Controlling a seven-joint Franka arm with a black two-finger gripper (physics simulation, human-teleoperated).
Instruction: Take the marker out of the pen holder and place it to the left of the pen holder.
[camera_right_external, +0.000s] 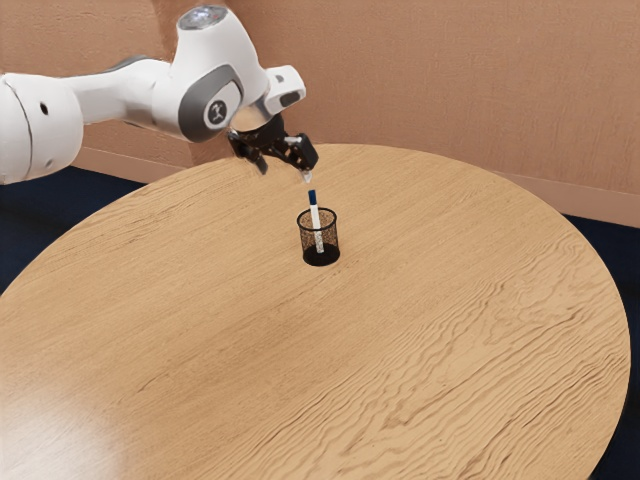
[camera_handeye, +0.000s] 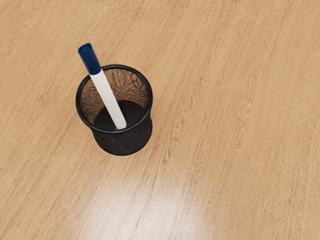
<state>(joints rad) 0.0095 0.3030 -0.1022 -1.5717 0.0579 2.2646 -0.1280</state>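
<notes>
Clock references apply to the exterior view, with 12 o'clock at its upper edge. Nearest the camera is the bench (camera_right_external: 280, 370), a round top in light brown wood grain, with a pale glare patch at 8 o'clock from the pen holder. The pen holder (camera_right_external: 333, 238) stands upright on the bench, beyond the front area; it is a round black mesh cup with a solid rim and a dark base. The marker (camera_right_external: 317, 224) is inside the pen holder, at a slight tilt, its upper end between 11 and 12 o'clock. Its white body reaches down to the cup floor; its blue cap (camera_handeye: 90, 59) is uppermost and projects above the rim. The tool (camera_right_external: 286, 173) is located above and apart from the marker, at 11 o'clock from the pen holder. Its two black fingers are spread, with a clear gap between them, and it has hold of nothing. The white and grey arm (camera_right_external: 155, 95) enters between 9 and 10 o'clock. Behind the bench are the dark blue floor (camera_right_external: 28, 215) and, farthest, the brown wall (camera_right_external: 440, 80).
</notes>
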